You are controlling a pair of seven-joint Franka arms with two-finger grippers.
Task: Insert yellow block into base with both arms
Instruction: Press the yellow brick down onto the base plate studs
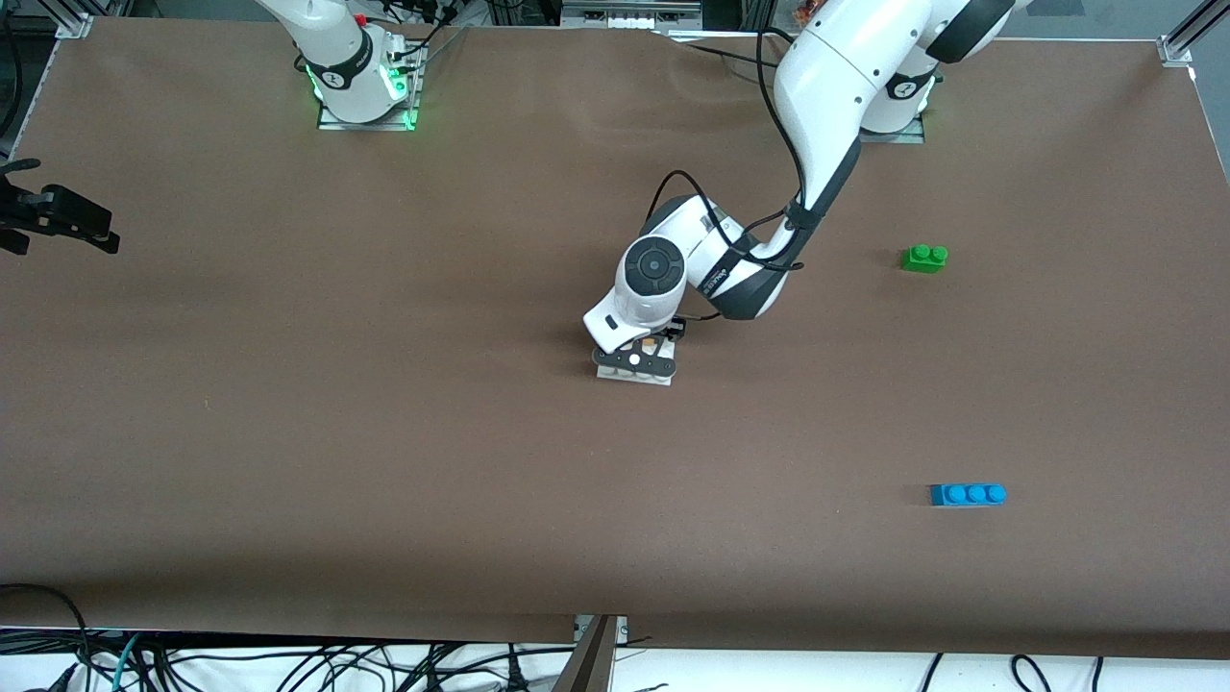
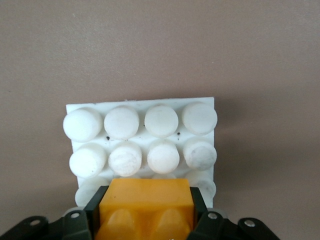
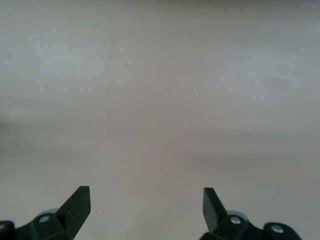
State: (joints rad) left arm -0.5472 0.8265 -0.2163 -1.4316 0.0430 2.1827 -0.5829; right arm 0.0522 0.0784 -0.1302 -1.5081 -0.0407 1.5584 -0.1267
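The white base point(image 1: 634, 377) lies at the middle of the table. My left gripper point(image 1: 636, 360) is down on it, shut on the yellow block. In the left wrist view the yellow block point(image 2: 146, 197) sits between the black fingers point(image 2: 94, 206) of the left gripper point(image 2: 146, 205), against the studs at one edge of the base point(image 2: 142, 104). Two rows of base studs show uncovered. In the front view the gripper hides most of the block. My right gripper point(image 1: 58, 216) waits over the table's edge at the right arm's end, open and empty point(image 3: 146, 200).
A green two-stud brick point(image 1: 924, 258) and a blue three-stud brick point(image 1: 968, 494) lie toward the left arm's end, the blue one nearer the front camera. Cables hang below the table's front edge.
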